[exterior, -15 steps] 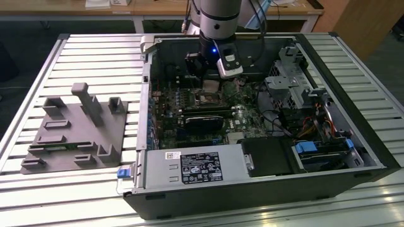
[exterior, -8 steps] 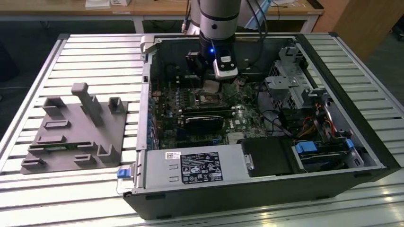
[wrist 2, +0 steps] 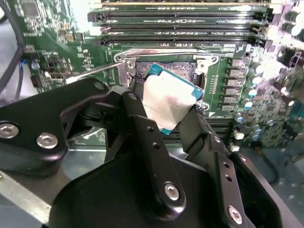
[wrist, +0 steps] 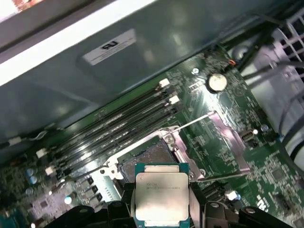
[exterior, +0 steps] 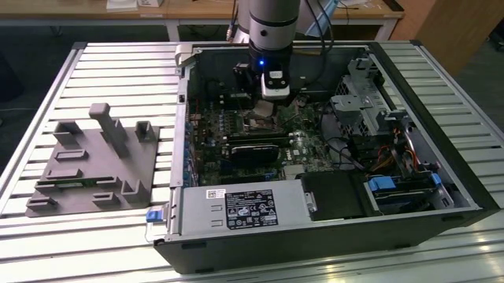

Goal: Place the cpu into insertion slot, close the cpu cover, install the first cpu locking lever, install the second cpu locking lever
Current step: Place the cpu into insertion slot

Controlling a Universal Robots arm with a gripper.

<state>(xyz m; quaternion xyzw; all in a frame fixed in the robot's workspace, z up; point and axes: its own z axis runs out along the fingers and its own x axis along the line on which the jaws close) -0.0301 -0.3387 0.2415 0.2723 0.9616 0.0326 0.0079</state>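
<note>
One cpu (wrist: 161, 197) | gripped in claw (wrist: 162, 205) | over insertion slot (wrist: 145, 160)

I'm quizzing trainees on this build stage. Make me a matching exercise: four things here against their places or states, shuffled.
1 pale silver square cpu
2 square silver-rimmed insertion slot
3 thin silvery cpu cover frame
4 grey plastic fixture block

A standing on the slatted metal table
B swung open off the slot
C empty, dark centre showing
D held in the black gripper

Pairs: 1-D, 2-C, 3-B, 4-A
</note>
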